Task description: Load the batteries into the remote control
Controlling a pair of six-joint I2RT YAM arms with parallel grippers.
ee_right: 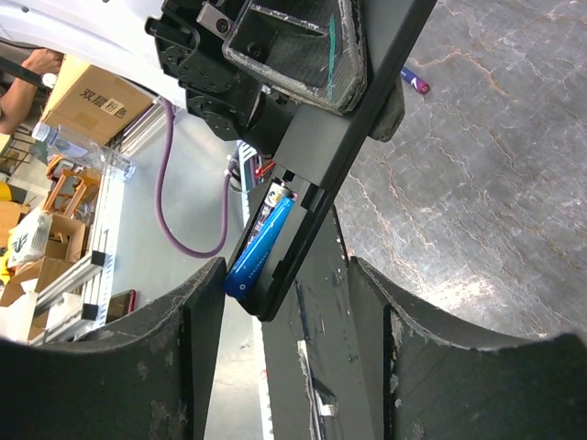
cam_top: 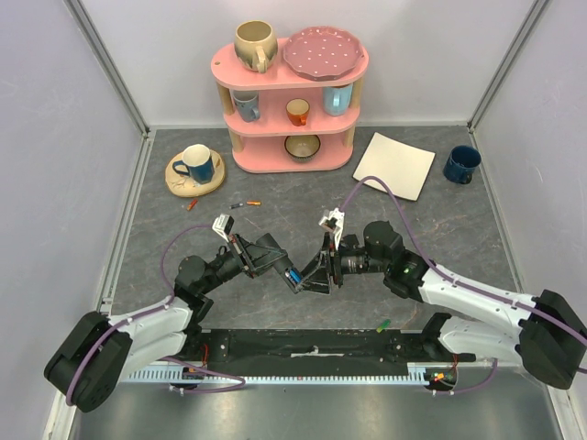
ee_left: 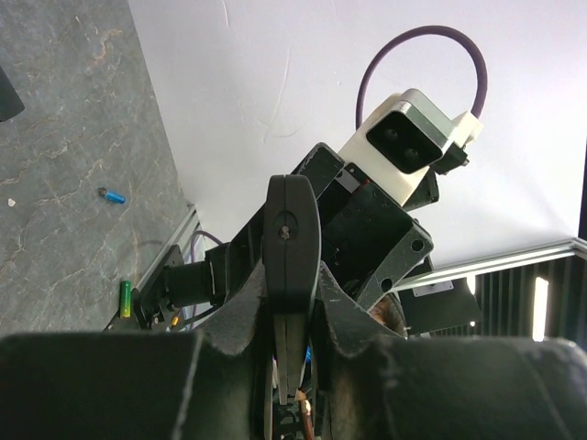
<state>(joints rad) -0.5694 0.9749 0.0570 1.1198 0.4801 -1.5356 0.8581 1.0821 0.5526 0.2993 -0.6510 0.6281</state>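
While left pincer point(ee_left: 292, 316) clamps remote control point(ee_right: 341, 137), right pincer point(ee_right: 286, 280) stands open astride its compartment end; blue battery point(ee_right: 261, 240) seated inside.

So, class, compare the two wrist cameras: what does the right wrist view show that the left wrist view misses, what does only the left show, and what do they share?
Only the right wrist view: the open compartment of the remote control with a blue battery lying in it, and the left gripper seen from outside, clamped on the remote. Only the left wrist view: a loose green battery and the right arm's white wrist camera. Both: the remote itself and the grey table.
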